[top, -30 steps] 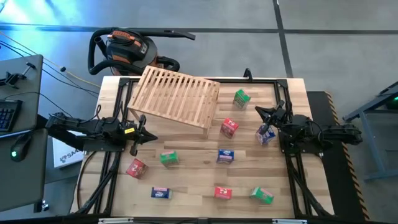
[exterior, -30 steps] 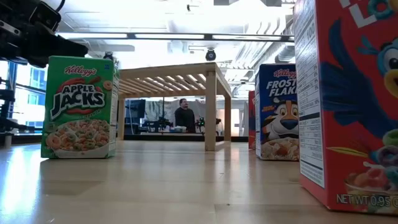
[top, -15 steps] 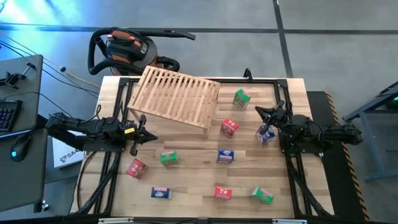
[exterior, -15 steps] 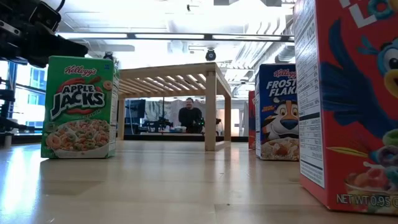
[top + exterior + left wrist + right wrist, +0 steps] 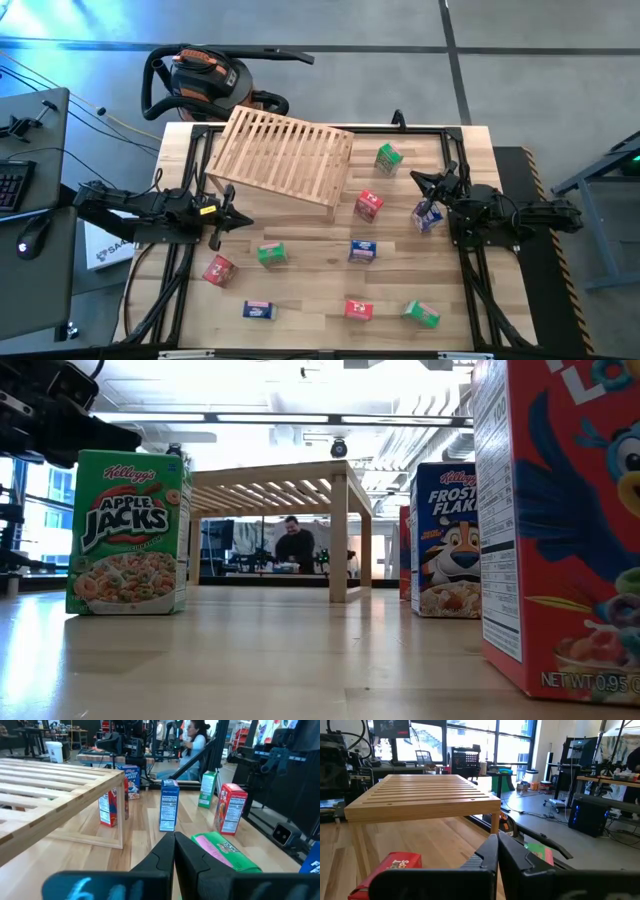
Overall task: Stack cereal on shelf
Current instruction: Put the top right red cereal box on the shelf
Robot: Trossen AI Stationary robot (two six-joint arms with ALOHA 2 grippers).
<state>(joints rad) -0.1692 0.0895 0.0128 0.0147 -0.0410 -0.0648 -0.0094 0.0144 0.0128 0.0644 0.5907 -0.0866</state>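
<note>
The shelf (image 5: pixel 285 155), a light wooden slatted rack, stands on its short legs at the table's far left. Several small cereal boxes are scattered over the tabletop: a green one (image 5: pixel 388 158), a red one (image 5: pixel 368 205) and a blue-and-white one (image 5: pixel 427 215) toward the right, others nearer the front. My left gripper (image 5: pixel 232 215) hovers shut at the left edge, pointing level toward an upright green box (image 5: pixel 225 851). At the right edge, beside the blue-and-white box, my right gripper (image 5: pixel 425 182) is also shut. Neither holds anything.
A black frame (image 5: pixel 300 128) runs around the tabletop. Open tabletop lies in front of the shelf, between it and the boxes. In the low view a green box (image 5: pixel 128 532), a blue-and-white box (image 5: pixel 445 540) and a close red box (image 5: pixel 560 520) stand upright. A person sits in the room beyond.
</note>
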